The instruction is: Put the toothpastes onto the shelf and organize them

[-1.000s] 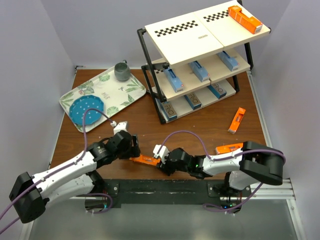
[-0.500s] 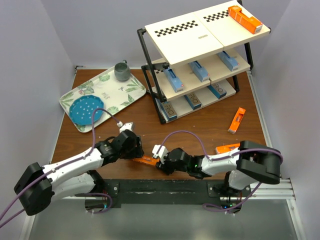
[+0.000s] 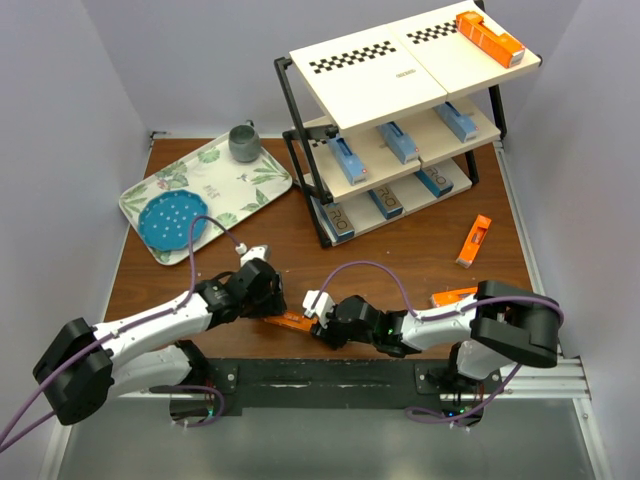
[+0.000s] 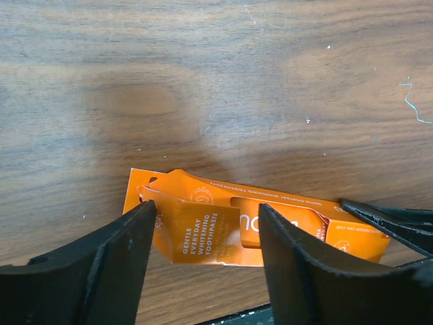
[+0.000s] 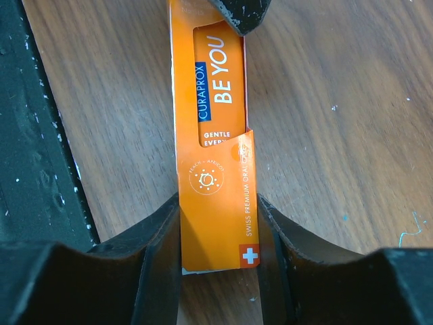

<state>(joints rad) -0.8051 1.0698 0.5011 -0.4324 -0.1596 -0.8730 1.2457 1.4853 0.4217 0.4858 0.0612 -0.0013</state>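
One orange toothpaste carton (image 5: 213, 156) is being picked up. It lies flat at the table's (image 3: 400, 250) near edge, well apart from the shelf (image 3: 292, 120). The right tool (image 5: 218, 217) is clenched on its sides, while the left tool (image 4: 206, 223) straddles the opened flap end, and I cannot tell whether it grips. Next, probably, one tool lifts the carton toward a tier.

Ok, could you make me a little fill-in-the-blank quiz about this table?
The right fingers clamp a toothpaste carton coloured ___.
Cartons on the shelf's middle board are ___.
The blue plate lies on a leaf-patterned ___.
Missing words: orange, blue, tray.
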